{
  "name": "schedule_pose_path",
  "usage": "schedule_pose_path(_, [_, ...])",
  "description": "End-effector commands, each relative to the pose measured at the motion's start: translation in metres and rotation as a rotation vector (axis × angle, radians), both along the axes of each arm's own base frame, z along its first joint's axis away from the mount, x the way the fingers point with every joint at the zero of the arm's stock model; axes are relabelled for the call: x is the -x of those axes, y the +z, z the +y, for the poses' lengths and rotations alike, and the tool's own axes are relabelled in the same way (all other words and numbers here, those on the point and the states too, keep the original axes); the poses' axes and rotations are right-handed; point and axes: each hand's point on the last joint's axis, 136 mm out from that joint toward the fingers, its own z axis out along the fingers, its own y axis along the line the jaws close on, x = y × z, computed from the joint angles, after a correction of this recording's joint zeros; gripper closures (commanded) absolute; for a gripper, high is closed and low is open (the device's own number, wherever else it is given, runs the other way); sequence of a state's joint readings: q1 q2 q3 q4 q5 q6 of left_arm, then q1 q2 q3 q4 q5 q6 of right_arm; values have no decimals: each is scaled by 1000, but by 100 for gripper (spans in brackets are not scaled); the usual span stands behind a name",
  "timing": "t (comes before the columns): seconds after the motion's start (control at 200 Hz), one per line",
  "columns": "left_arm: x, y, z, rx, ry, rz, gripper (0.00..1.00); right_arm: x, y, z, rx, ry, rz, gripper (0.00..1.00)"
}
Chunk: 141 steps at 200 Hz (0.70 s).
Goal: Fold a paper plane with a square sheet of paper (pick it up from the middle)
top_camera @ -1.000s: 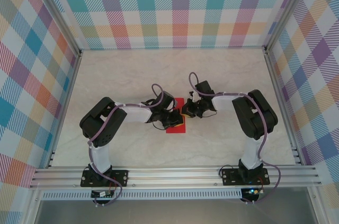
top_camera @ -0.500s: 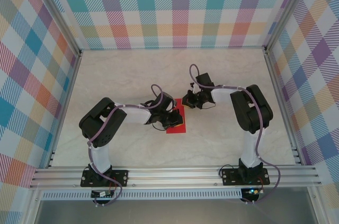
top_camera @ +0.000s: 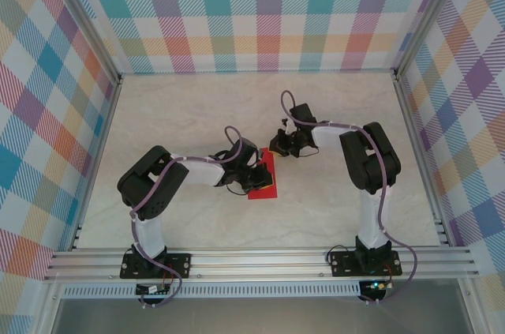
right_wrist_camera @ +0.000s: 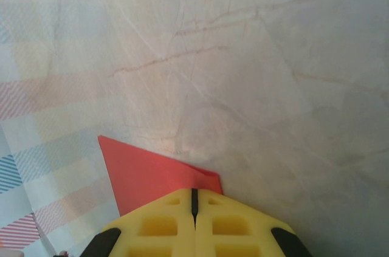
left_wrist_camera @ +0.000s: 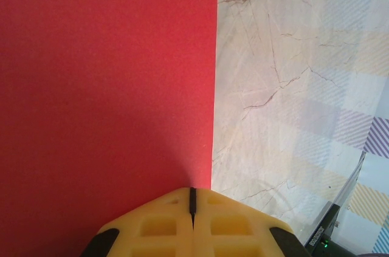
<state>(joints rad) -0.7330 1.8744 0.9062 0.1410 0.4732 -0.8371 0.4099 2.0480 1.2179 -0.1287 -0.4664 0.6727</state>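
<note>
Top external view: both arms bend inward and meet over the middle of the table point(top_camera: 181, 113).
Hidden from above: the left gripper point(top_camera: 256, 180) covers the left part of the sheet of paper point(top_camera: 271, 184), so its full outline cannot be made out.
Cut off: in the left wrist view the sheet of paper point(left_wrist_camera: 109, 87) runs out past the top, left and bottom edges of the picture.
Hard to make out: whether the paper is one layer or doubled over.
Position of paper: flat on the table centre, between the two arms.
Long axis: the exposed red patch is longer from near to far than across.
Pointing: in the right wrist view one sharp corner of the sheet of paper point(right_wrist_camera: 146, 169) points up and to the left; a small raised flap sits just by the fingertips.
Left gripper point(left_wrist_camera: 192, 205): fingers together, tips down on the paper beside its straight right edge.
Right gripper point(top_camera: 276, 148): at the far end of the paper.
Right gripper close up point(right_wrist_camera: 194, 202): fingers together; the red corner passes beneath them, and I cannot tell whether it is nipped.
Materials: paper plain matt red, edge clean and straight; fingertips yellow plastic with square recesses; table point(right_wrist_camera: 243, 56) pale, marble-veined.
Surroundings: walls point(top_camera: 268, 10) in pastel checks.
</note>
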Motion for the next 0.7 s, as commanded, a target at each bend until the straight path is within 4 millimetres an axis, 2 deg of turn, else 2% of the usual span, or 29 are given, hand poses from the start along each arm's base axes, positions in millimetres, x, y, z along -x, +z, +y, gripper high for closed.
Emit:
schedule_pose_path(0.0, [41,-42,30,-163,-28,136,99,-26,-6,-17,51,-82,-38,96])
schedule_pose_path(0.17, [38,-37,27,-158,-31,125,99,-37,17,-16,47,-79,-81,95])
schedule_pose_path(0.27, [32,-26,21,-141,-36,99,95,-31,34,-18,44,-74,-113,95])
schedule_pose_path(0.4, [18,1,14,-134,-55,31,82,-9,47,-32,70,-80,-135,91])
schedule_pose_path(0.54, [-1,41,8,-124,-50,-73,68,20,52,-44,116,-79,-133,81])
schedule_pose_path(0.6, [-5,52,10,-133,-41,-101,62,32,53,-44,143,-67,-134,75])
schedule_pose_path(0.7, [-11,60,26,-180,1,-131,55,46,54,-40,206,-44,-144,68])
